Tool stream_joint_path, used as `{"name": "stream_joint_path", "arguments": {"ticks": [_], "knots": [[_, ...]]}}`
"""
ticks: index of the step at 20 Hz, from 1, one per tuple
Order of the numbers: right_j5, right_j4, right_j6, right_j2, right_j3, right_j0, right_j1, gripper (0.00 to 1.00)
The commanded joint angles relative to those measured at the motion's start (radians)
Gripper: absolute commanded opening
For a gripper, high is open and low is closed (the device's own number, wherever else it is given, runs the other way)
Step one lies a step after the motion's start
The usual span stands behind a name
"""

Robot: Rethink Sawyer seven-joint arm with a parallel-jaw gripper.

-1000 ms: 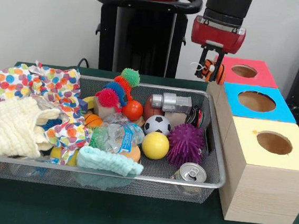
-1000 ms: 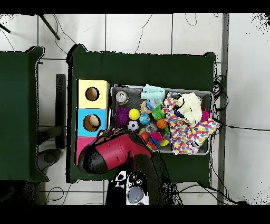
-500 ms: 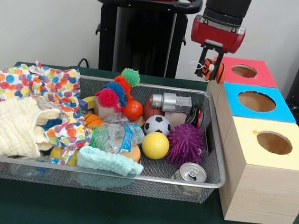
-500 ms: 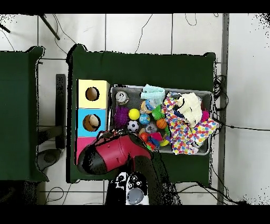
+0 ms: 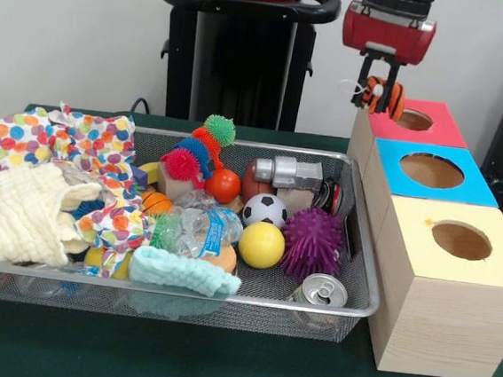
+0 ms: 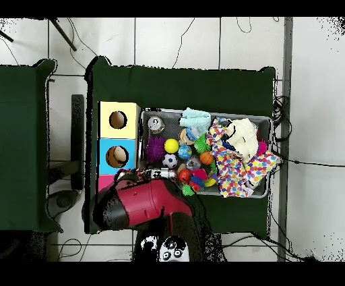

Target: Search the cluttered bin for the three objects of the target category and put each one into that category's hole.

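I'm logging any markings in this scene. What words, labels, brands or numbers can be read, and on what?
No text can be read in either view.
Crushed plastic bottle: it has a blue label, but the print is too blurred to read.
Drink can: no legible marking on its top.
Yellow, blue and red boxes: plain, no lettering.

The front camera sits low and close at the table's edge, looking down at a slant across the wire bin toward the white wall, so the bin and the three wooden boxes fill most of its picture. The overhead camera hangs high and looks straight down, taking in the whole table, tiled floor and a second table. Both views share the bin, the boxes and the red arm, turned half round against each other.
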Motion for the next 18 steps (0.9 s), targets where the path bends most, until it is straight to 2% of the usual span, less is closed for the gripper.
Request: {"name": "stream_joint_path", "arguments": {"ticks": [1, 10, 18], "knots": [[0.013, 0.037, 0.105, 0.007, 0.062, 0.043, 0.002, 0.0], [-0.123, 0.012, 0.167, -0.068, 0.059, 0.119, 0.117, 0.0], [-0.138, 0.022, 0.143, -0.098, 0.04, 0.135, 0.139, 0.0]]}}
